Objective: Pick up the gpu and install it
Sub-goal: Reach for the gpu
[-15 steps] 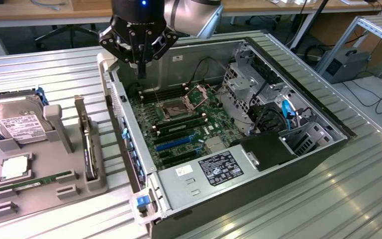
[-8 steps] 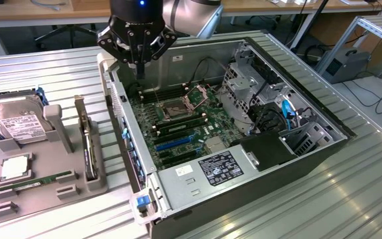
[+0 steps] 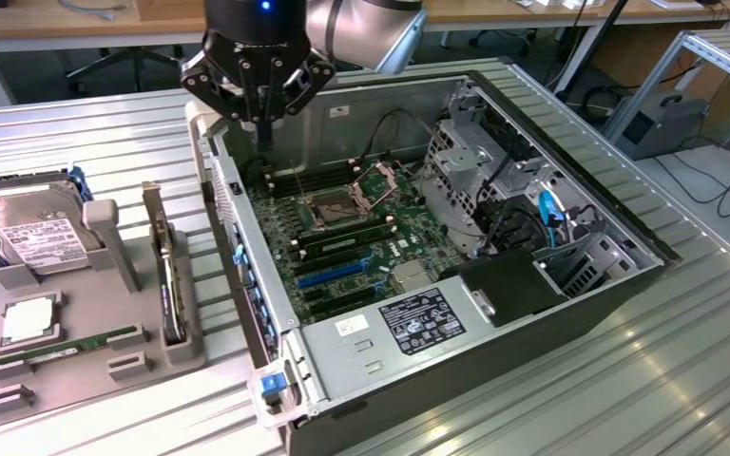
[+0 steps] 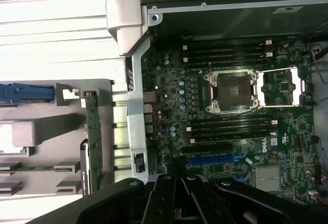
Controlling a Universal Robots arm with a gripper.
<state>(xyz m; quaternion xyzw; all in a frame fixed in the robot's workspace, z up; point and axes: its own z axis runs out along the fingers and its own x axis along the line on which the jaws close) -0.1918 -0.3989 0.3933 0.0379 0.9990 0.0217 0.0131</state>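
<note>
The gpu [image 3: 164, 275] stands on its edge in a slot of the grey holder [image 3: 80, 380], at the exterior view's left of the open computer case [image 3: 492, 370]. In the wrist view the gpu [image 4: 93, 126] appears as a thin strip beside the case's side wall. My gripper [image 3: 263, 133] hangs over the far end of the motherboard [image 3: 339, 237], fingers pressed together and pointing down, with nothing held. It is well apart from the gpu. The gripper's dark body [image 4: 177, 196] shows in the wrist view below the blue expansion slot [image 4: 212, 160].
A silver hard drive [image 3: 29, 233] leans in the holder's far end, and a green RAM stick [image 3: 67, 344] stands on its edge near its front. Inside the case are the open CPU socket [image 4: 230, 90], a drive cage [image 3: 473, 161] and cables. The case wall [image 3: 232, 247] stands between holder and motherboard.
</note>
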